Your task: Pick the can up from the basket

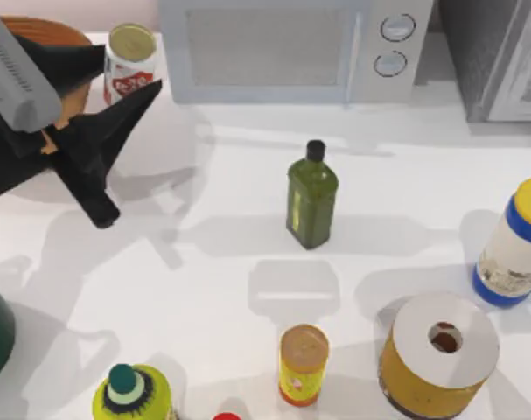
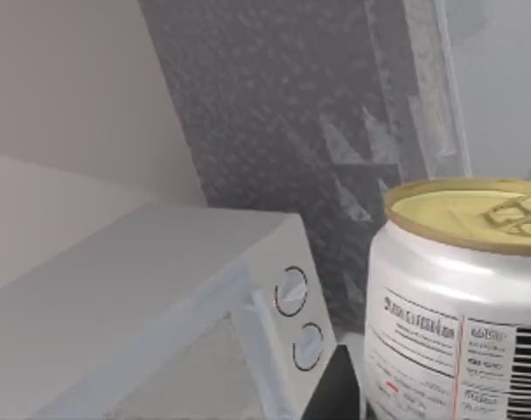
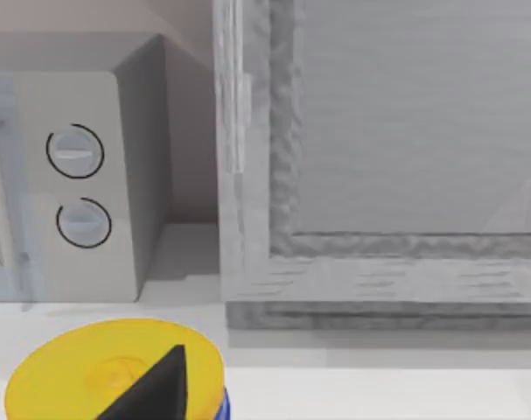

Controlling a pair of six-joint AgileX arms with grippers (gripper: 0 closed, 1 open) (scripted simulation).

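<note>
White desk (image 1: pixel 248 262) spreads under you, with a microwave (image 1: pixel 274 48) along its back edge; take that microwave as your landmark. Your left hand (image 1: pixel 116 144) hangs just off the microwave's left end, its dark fingers (image 1: pixel 94 201) spread apart, one on each side of the can (image 1: pixel 129 61). You cannot tell for sure whether the fingers actually clamp the can; the left wrist view shows it very close, upright, beside a finger tip. The can sits right next to the microwave's left side, its long axis vertical, tan top facing up. The basket (image 1: pixel 46 31) lies farther left of the microwave, mostly hidden by the arm. Your left arm is clearly the nearer one. Your right hand (image 3: pixel 151 385) is parked far to the microwave's right, above the yellow-lidded jar (image 1: pixel 514 245).
</note>
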